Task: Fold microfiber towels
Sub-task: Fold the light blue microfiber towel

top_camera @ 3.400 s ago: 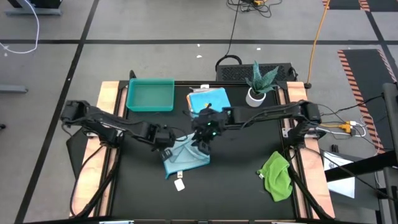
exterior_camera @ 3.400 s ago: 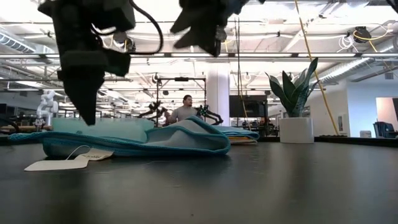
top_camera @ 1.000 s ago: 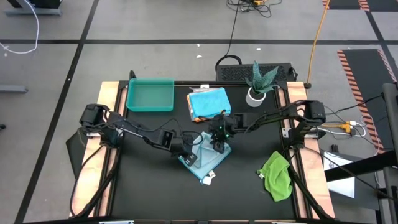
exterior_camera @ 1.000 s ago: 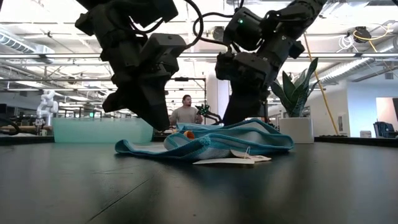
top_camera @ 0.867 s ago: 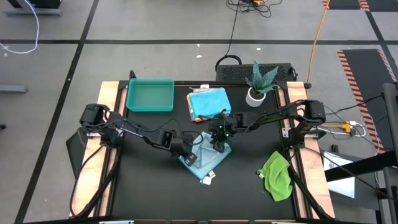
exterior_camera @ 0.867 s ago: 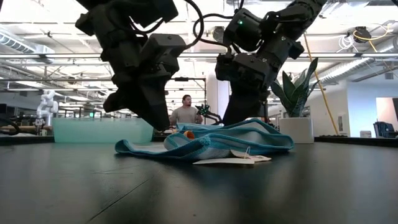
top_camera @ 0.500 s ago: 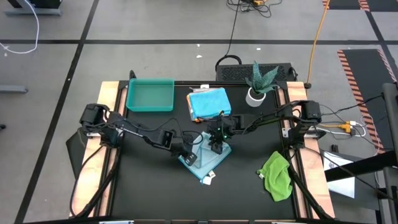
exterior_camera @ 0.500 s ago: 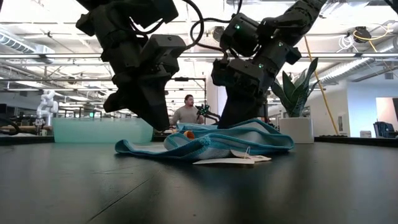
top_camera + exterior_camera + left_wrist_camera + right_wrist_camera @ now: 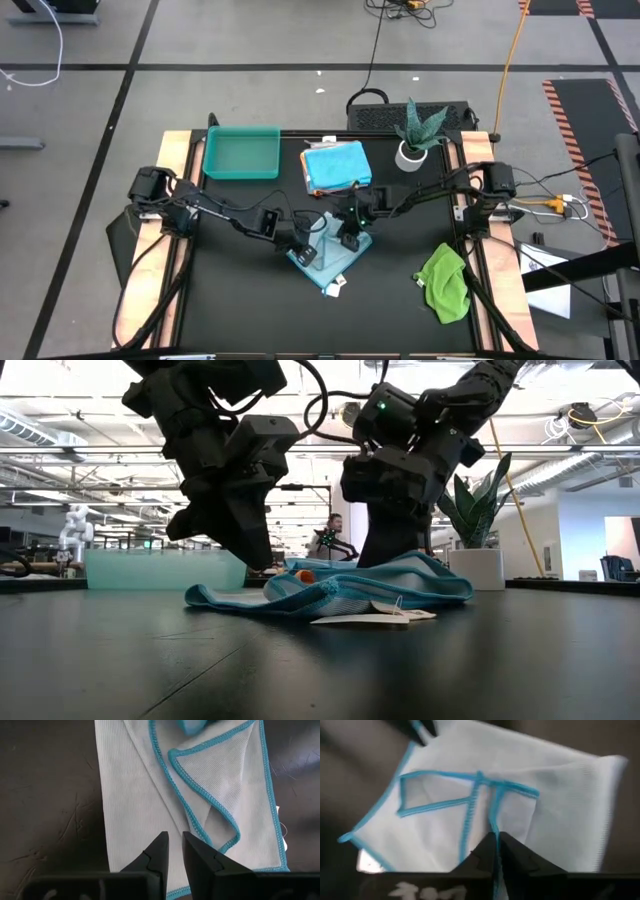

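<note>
Pale blue towel (image 9: pixel 330 257) mid-fold: my right pincer (image 9: pixel 495 851) pinches its hem, left pincer (image 9: pixel 173 851) nearly closed, empty; next, carry the edge across

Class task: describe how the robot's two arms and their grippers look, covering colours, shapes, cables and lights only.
Both arms are black, built of slim links and blocky joints. Black cables loop along them. The left gripper and right gripper each end in two dark, tapering, wedge-shaped fingers. A small green light glows on the right arm's wrist.
</note>
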